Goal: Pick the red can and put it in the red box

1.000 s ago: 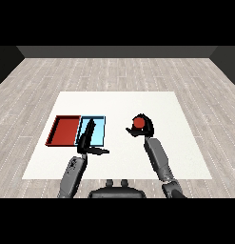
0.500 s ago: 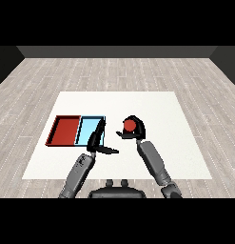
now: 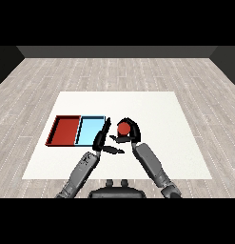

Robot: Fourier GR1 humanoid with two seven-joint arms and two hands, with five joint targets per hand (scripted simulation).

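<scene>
- The right robot hand [image 3: 130, 133], curled round the red can [image 3: 122, 127], has carried it leftward, closer to the open-fingered left robot hand [image 3: 102, 140].
- Beyond the left robot hand, 2 trays: red tray [image 3: 65, 130] and light blue tray [image 3: 91, 130] hold nothing.

A white table [image 3: 152, 109] fills the middle of the scene, its top a plain pale rectangle. On its left part lies a light blue tray [image 3: 89, 130], a shallow rectangle with a thin dark rim, its long side running from near to far. Around the table stretches a floor of pale grey wooden planks [image 3: 114, 71], seen on the left, on the right and beyond the far edge. At the far end the floor meets a dark wall [image 3: 117, 51].
</scene>
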